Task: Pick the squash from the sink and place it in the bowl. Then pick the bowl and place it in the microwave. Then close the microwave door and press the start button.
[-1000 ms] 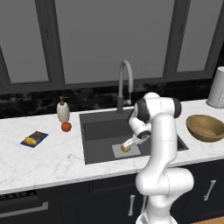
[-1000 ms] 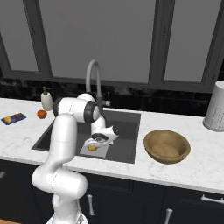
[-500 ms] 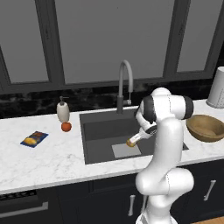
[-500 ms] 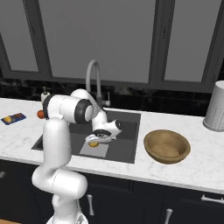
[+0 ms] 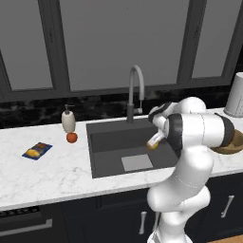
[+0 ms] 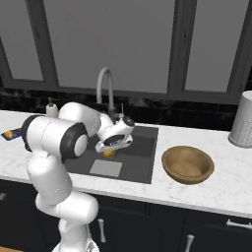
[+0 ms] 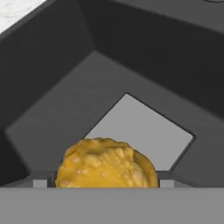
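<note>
1. The jaws of the gripper [image 6: 110,151] are clenching the squash [image 7: 106,163], holding it lifted above the floor of the sink [image 5: 111,151], over the basin's right part.
2. The squash is showing a lumpy, pebbled yellow-orange skin in the hand view; in the left base view it is peeking out as a small yellow knob [image 5: 153,143] just under the white wrist.
3. The sink is lying as a dark grey rectangular basin with sloping matte walls and a flat light grey square patch [image 7: 140,131] on its bottom, directly below the squash.
4. A grey gooseneck faucet [image 5: 135,90] is arching over the far edge of the sink.
5. The bowl [image 6: 188,164] is sitting on the white marbled surface [image 5: 42,171] just right of the sink: round, light-brown wood with a darker tan hollow.
6. A ribbed pale cylindrical canister [image 6: 242,126] is standing at the far right of the surface.
7. On the left of the sink, a cream soap dispenser [image 5: 69,120] is standing near the dark wall, with a round red-orange fruit [image 5: 71,137] just in front of it.
8. A flat blue snack packet [image 5: 37,150] is lying further left, apart from the fruit.
</note>
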Tool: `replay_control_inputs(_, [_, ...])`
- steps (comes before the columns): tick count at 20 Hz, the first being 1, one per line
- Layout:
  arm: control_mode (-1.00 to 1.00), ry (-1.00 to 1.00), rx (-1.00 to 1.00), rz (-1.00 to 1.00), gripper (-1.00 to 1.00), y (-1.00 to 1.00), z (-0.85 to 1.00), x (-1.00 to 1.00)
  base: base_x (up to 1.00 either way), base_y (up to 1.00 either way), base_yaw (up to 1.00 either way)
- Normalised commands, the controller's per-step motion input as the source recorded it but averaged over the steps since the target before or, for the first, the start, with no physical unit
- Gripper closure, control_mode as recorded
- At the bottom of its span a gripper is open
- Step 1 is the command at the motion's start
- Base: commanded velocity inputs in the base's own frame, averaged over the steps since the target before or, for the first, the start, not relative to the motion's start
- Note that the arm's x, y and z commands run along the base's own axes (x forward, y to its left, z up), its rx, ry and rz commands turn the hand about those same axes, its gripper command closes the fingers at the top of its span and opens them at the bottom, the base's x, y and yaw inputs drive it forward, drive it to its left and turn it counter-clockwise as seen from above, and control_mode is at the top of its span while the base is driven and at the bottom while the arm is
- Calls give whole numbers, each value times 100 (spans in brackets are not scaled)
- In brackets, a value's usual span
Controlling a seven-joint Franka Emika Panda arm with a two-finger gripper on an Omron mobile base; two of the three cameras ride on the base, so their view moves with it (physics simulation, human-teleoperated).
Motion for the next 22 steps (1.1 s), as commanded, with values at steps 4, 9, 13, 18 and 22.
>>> replay_control_inputs(4, [-100, 0, -21, 0, 100, -38, 100, -23, 0, 0, 0])
replay_control_inputs(9, [-100, 0, -18, 0, 100, -51, 75, -39, 0, 0, 0])
replay_control_inputs(13, [-100, 0, -14, 0, 100, -68, 44, -48, 0, 0, 0])
replay_control_inputs(18, [-100, 0, -5, 0, 100, -89, 22, -46, 0, 0, 0])
replay_control_inputs(22, [-100, 0, 0, 0, 100, -96, 19, -36, 0, 0, 0])
